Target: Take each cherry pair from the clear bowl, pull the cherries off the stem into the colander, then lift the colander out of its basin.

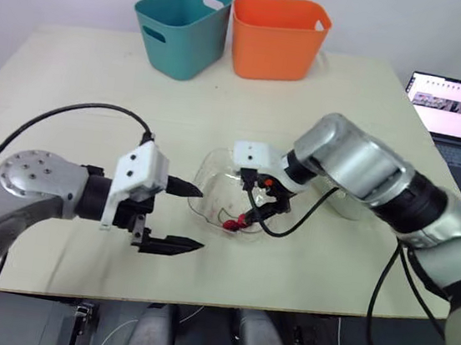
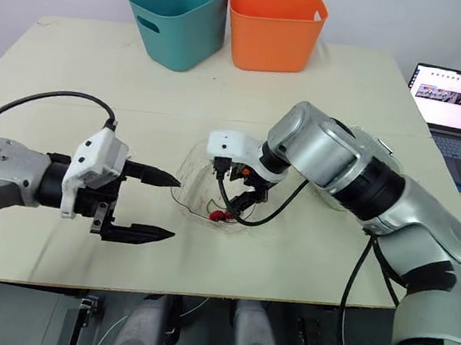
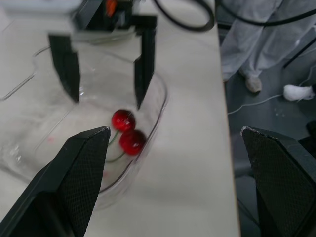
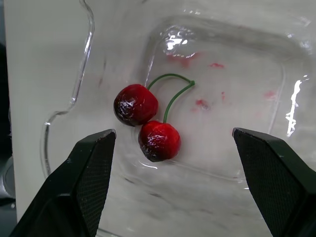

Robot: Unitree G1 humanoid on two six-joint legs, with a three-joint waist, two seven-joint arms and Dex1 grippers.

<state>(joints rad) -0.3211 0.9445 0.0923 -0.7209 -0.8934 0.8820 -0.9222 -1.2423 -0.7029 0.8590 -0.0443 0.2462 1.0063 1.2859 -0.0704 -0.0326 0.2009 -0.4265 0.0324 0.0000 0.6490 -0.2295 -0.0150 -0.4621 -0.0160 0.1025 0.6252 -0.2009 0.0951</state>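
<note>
Left gripper (image 1: 195,219): low over the front part of the table (image 1: 74,77), jaws spread wide and holding nothing, fingertips pointing at the outer wall of the clear bowl (image 1: 207,170) from the robot's left; whether the upper tip touches the wall cannot be told. Clear bowl: near the table's front centre, upright, with faint red smears on its floor. Cherry pair (image 4: 148,121): two glossy red cherries side by side and touching, both on one forked green stem, lying on the bowl's floor close to one wall. Right gripper (image 1: 265,202): reached down into the bowl from the robot's right, fingers parted, tips poised just above the cherries and gripping nothing. Clear vessel (image 1: 346,206): on the table behind the right forearm, largely hidden; colander or basin cannot be told. Teal bin (image 1: 183,28) and orange bin (image 1: 277,35): side by side at the table's far edge, touching. Laptop (image 1: 449,107): open, off the table's right side. Person's legs (image 3: 261,39): pale trousers, standing on the floor beside the table.
</note>
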